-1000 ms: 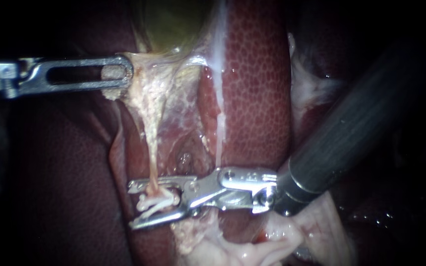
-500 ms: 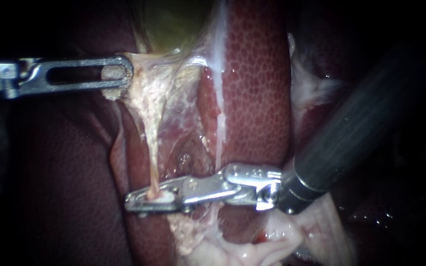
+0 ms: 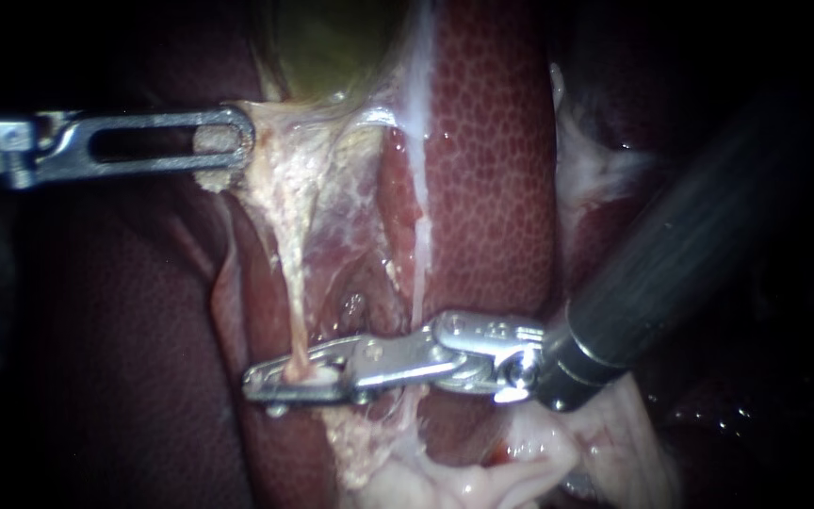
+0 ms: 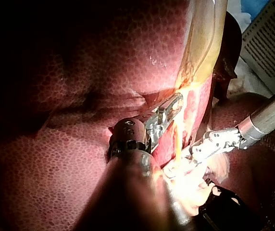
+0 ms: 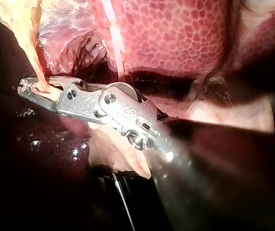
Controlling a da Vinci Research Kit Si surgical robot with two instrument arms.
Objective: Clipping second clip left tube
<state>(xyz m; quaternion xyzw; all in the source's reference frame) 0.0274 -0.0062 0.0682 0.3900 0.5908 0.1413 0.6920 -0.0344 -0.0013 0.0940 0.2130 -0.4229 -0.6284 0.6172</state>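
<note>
1. If you tug your right instrument (image 3: pixel 256 384) sideways now, the thin left tube (image 3: pixel 292 302) can tear. The claw is squeezed shut on the tube, low down where it meets the pale tissue.
2. If the white clip (image 3: pixel 317 375) inside that claw sits crooked, or only part way across the tube, the tube may not close and can leak. You cannot tell from here whether the clip reaches right across.
3. If the clip sticks to the claw when you open it, the clip can come away with it.
4. If your left instrument (image 3: pixel 242 141) pulls harder, the tube gets stretched thinner and can snap. Its claw is shut on the pale edge of the gallbladder (image 3: pixel 332 47), up high and well apart from the other claw.
5. If you push down, the claw can poke the liver (image 3: pixel 492 170), which lies just under it.
6. Now count:
   - two instruments
   - two tubes: the left one in the claw, and the right tube (image 3: pixel 418 273) passing behind your right instrument
   - one clip that shows
   - one gallbladder
   - one liver
</note>
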